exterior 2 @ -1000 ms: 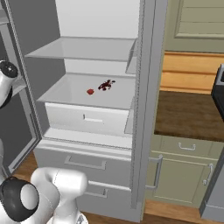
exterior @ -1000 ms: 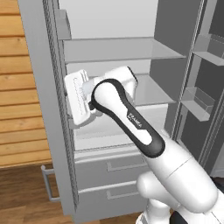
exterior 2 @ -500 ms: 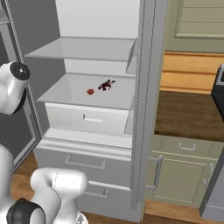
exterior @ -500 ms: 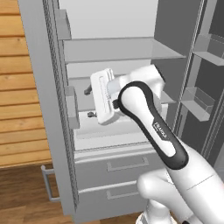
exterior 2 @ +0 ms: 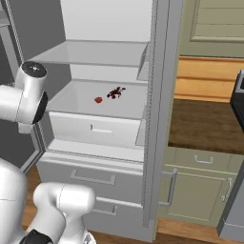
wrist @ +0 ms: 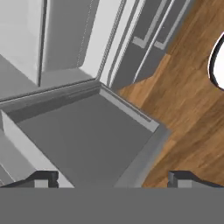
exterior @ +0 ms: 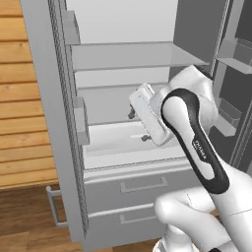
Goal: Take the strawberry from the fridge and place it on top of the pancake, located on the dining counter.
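The gripper (wrist: 113,177) has its two fingertips (wrist: 41,178) far apart, with nothing between them. It hangs in front of the open fridge (exterior 2: 157,119). The strawberry (exterior 2: 98,99) lies on the white shelf (exterior 2: 76,97) inside, with a dark red thing (exterior 2: 116,92), hard to identify, at its 1 o'clock. The arm's wrist hides part of the hand in the left base view

1 fridge (exterior 2: 157,119), 1 strawberry (exterior 2: 98,99), 1 dark red item (exterior 2: 115,92), 3 fridge drawers (exterior 2: 90,178).
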